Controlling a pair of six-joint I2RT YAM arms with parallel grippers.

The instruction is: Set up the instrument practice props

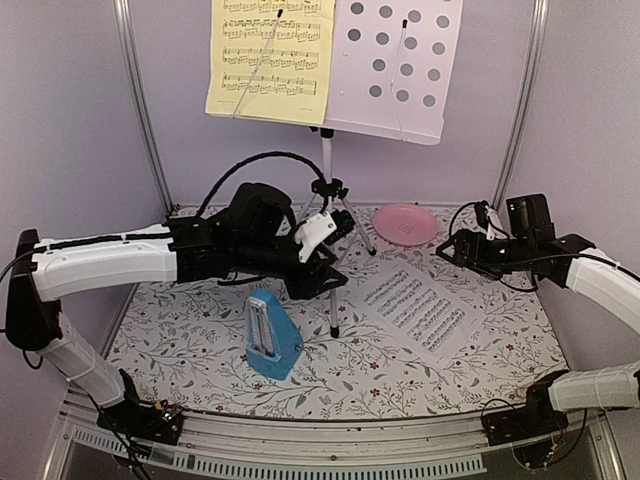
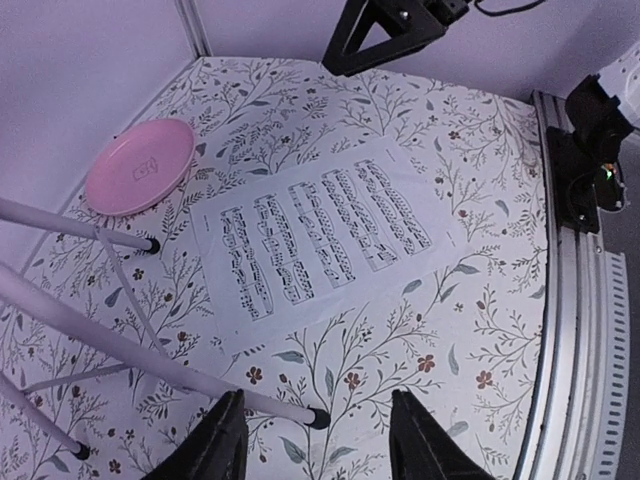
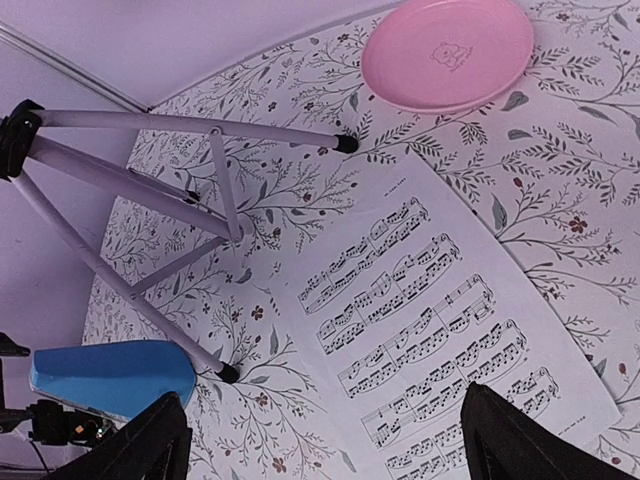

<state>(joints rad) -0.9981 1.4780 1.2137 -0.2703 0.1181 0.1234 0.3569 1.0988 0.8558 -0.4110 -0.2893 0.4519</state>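
- The yellow sheet (image 1: 270, 55) is sitting on the music stand (image 1: 395, 60), nine o'clock side; its staves are showing notes only, too small to read.
- The white sheet (image 1: 420, 310) is lying flat on the surface (image 1: 180, 340), two o'clock from the blue metronome (image 1: 272, 345).
- The left fingers (image 2: 225, 445) are hanging apart above one foot of the music stand; the right fingers (image 3: 150, 440) are gaping wide over the white sheet.

No words, brands or numbers could be read. The white sheet (image 3: 440, 340), flat just ahead of the right gripper (image 3: 330, 450), bore printed staves of notes only. The yellow sheet (image 1: 270, 55), on the stand (image 1: 400, 60) high and left of that gripper, showed staves too, its heading too small to read. The pink plate (image 3: 445, 50), beyond the gripper, carried a small raised animal figure and no lettering.
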